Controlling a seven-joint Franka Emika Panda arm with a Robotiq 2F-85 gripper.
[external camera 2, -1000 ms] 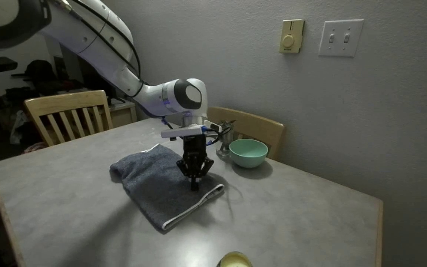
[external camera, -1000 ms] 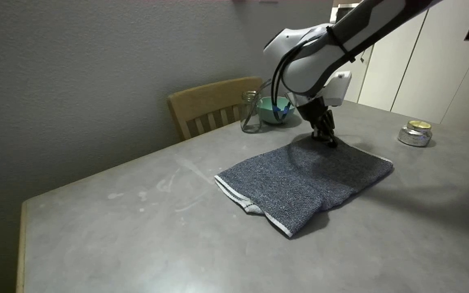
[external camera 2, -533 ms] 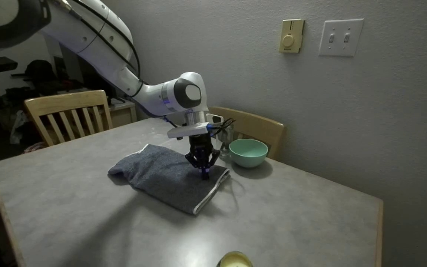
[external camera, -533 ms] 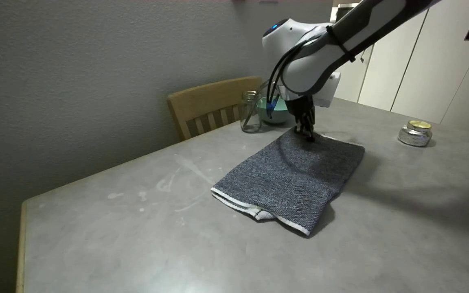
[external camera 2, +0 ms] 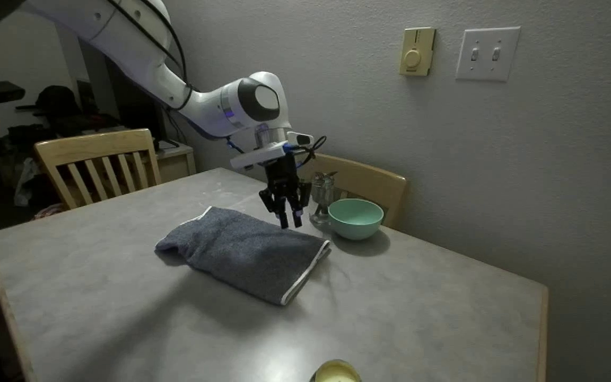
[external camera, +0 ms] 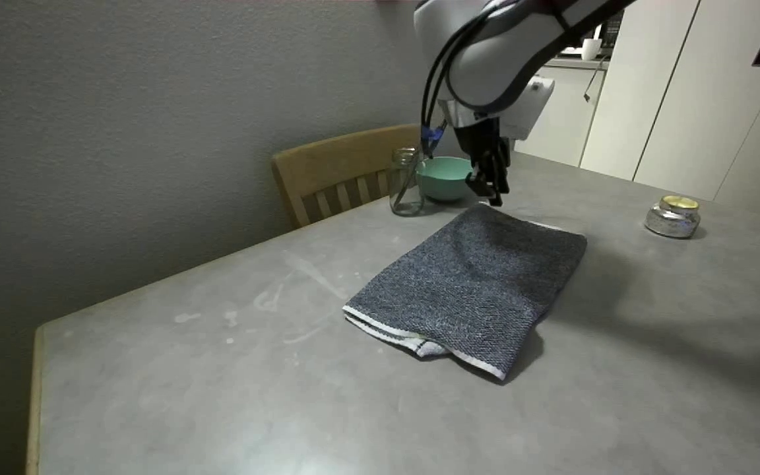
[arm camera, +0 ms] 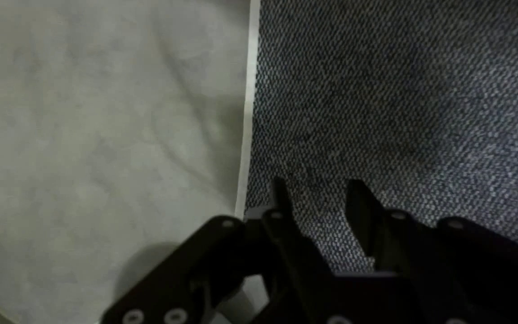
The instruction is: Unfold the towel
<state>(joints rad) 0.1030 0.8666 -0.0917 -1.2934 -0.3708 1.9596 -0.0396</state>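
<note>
A glass jar (external camera: 398, 190) stands on the bench (external camera: 189, 382) with metal cutlery (external camera 2: 330, 175) poking up above its rim, and just beside it sits a green bowl (external camera 2: 356, 225); whether the two touch I cannot tell. Well apart from them is a squat silvery jar (external camera: 672, 222) with a pale yellow top, perhaps lid, perhaps filling. Farther back is what looks like a small white cup (external camera: 591, 50), its contents too small to make out. The towel (external camera: 452, 284) lies folded on the bench, a dark blue-grey face up, with one corner near the bowl. In an exterior view its long axis runs from upper left to lower right, where a pale hem (external camera 2: 305, 272) crosses the end; in an exterior view it slants from lower left up to the right, and a striped under layer (external camera: 425, 347) peeps out at the lower-left end. In the wrist view the hem stands almost upright, cloth to its right and bench to its left. The gripper (external camera 2: 291, 220) hangs just above the towel's end nearest the bowl, fingers parted, cloth showing below through the gap.
</note>
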